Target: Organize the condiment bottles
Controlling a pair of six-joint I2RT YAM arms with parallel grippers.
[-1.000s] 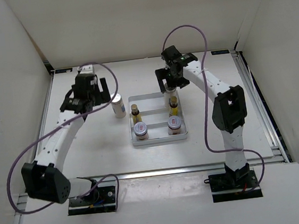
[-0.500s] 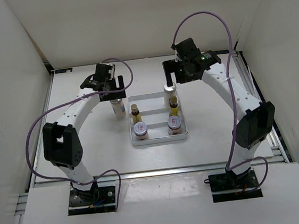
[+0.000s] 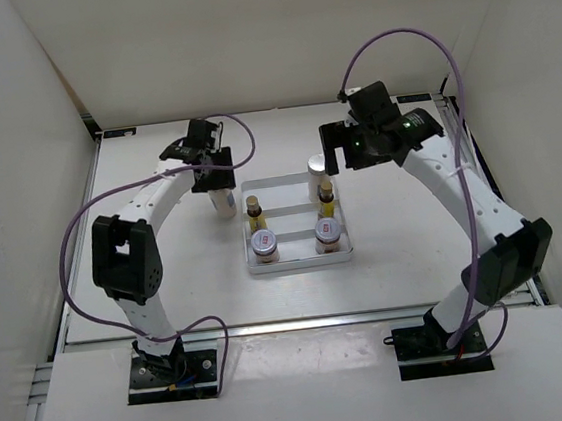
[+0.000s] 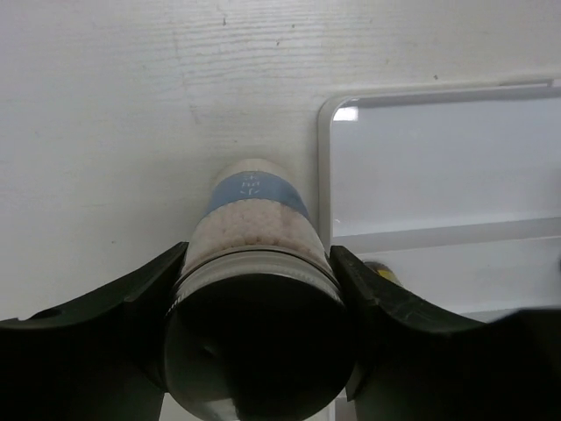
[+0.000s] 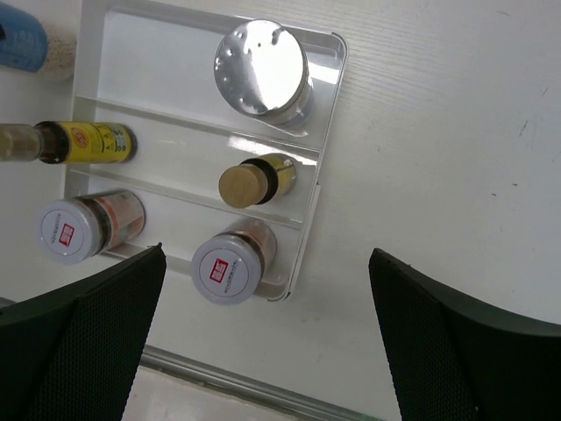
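Observation:
A white bottle (image 3: pixel 224 204) with a blue band (image 4: pixel 254 219) stands on the table just left of the white tray (image 3: pixel 302 265). My left gripper (image 3: pixel 214 174) (image 4: pixel 259 263) is shut on it, both fingers pressed against its cap. In the tray stand another white bottle with a silver cap (image 3: pixel 318 169) (image 5: pixel 261 68), two yellow bottles (image 3: pixel 254 211) (image 5: pixel 241 184) and two red-marked jars (image 3: pixel 263 242) (image 5: pixel 226 267). Up above the tray's far right corner, my right gripper (image 3: pixel 355 147) (image 5: pixel 266 259) hangs open and holds nothing.
White walls close in the table at the back and both sides. Metal rails (image 3: pixel 492 208) run along the table's edges. Purple cables (image 3: pixel 394 38) loop above both arms. The tray's far left section (image 4: pixel 421 175) holds nothing.
My left gripper came over the white bottle beside the tray and closed on its cap. My right gripper rose and drew back to the right from the white bottle in the tray.

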